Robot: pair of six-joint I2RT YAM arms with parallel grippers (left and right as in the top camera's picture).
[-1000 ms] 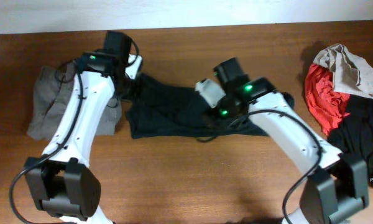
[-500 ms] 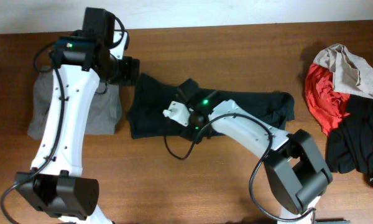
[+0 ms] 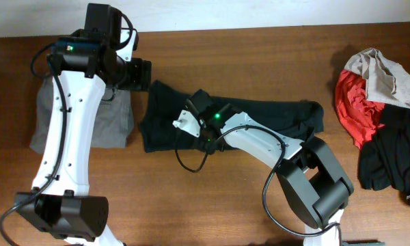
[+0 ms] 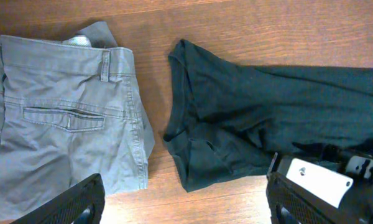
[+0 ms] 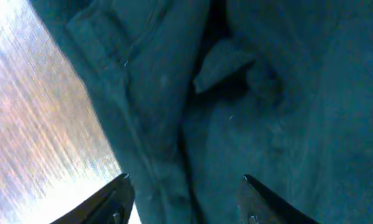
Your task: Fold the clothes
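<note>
Nothing grabbed right now
Left gripper (image 4: pixel 185 199) spread wide above grey trousers (image 4: pixel 62 118) and black T-shirt (image 3: pixel 280 113); right gripper (image 5: pixel 189 202) parted, close over it.

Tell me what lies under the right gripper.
Under the right gripper lies the crumpled black shirt, with wooden table beside it. What the cloth covers cannot be seen.

A black T-shirt (image 3: pixel 280 119) lies rumpled at the middle of the worktop (image 3: pixel 260 55), grey trousers (image 3: pixel 44 126) beside it toward the left edge, a red, beige and black heap (image 3: pixel 379 109) at the right edge. The right gripper (image 3: pixel 186 123) hangs over the shirt's left end, perhaps touching it; the left gripper (image 3: pixel 142 72) hovers nearer the rear edge.
</note>
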